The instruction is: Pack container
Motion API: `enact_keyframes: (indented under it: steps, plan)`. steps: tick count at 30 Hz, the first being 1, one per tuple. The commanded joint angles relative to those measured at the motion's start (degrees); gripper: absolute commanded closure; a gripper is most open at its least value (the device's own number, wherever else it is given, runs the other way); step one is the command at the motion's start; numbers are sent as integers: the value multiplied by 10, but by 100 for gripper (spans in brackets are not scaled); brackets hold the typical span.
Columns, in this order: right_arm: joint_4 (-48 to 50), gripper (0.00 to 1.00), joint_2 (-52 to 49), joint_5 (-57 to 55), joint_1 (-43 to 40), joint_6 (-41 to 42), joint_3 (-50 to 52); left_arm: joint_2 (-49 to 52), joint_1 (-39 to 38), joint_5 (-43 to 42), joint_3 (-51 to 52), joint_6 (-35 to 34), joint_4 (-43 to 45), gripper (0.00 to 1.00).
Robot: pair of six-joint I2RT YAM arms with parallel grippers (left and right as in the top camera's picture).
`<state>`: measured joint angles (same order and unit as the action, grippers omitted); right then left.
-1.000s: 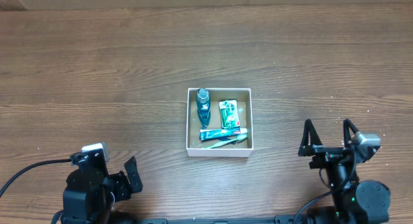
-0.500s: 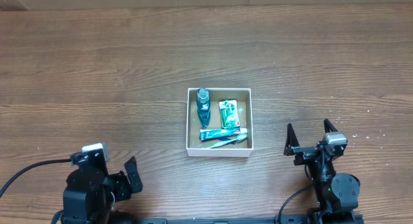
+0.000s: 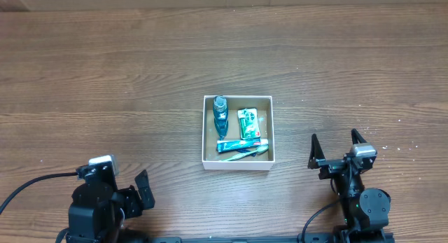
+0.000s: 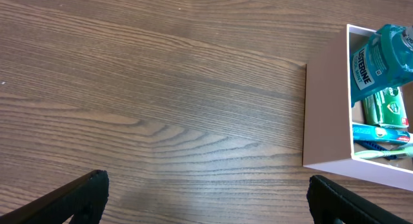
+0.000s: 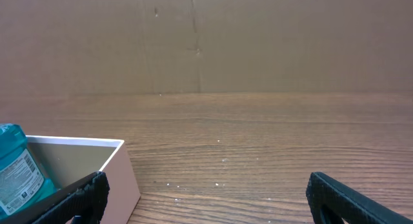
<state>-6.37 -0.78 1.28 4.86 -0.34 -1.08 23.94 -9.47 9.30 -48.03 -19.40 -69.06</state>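
The container (image 3: 204,134), a square white-walled box, sits at the table's middle. In it lie a blue mouthwash bottle (image 3: 220,115), a green pack (image 3: 248,124), a toothpaste tube (image 3: 241,143) and a green toothbrush (image 3: 246,153). My left gripper (image 3: 142,189) is open and empty at the front left, well apart from the box. In the left wrist view (image 4: 210,199) the box wall (image 4: 326,101) and the bottle (image 4: 377,56) lie to the right. My right gripper (image 3: 334,146) is open and empty just right of the box. In the right wrist view (image 5: 213,199) the box corner (image 5: 119,179) is at lower left.
A brown cardboard wall (image 5: 193,43) stands along the far edge of the wooden table (image 3: 105,82). Bare wood lies all round the box.
My right gripper moved left toward the container between one second and half a second ago, then stayed still. The left arm and the box contents have not moved.
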Motion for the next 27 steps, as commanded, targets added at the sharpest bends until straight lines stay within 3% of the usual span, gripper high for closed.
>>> enact_keyframes:
  steps: [1,10,13,16,23,27]
  plan:
    - [5,0,6,3,-4,-5,0,-2,-3,7,1,-8,1,0]
    - [5,0,6,3,-4,-5,0,-38,23,-1,22,-4,25,0]
    - [5,0,6,3,-4,-5,0,-89,35,-4,97,43,122,0]
    - [5,0,6,3,-4,-5,0,-158,50,-20,222,91,277,0]
    - [5,0,6,3,-4,-5,0,-238,61,-79,410,224,596,0]
    - [5,0,6,3,-4,-5,0,-238,72,-100,468,224,647,0]
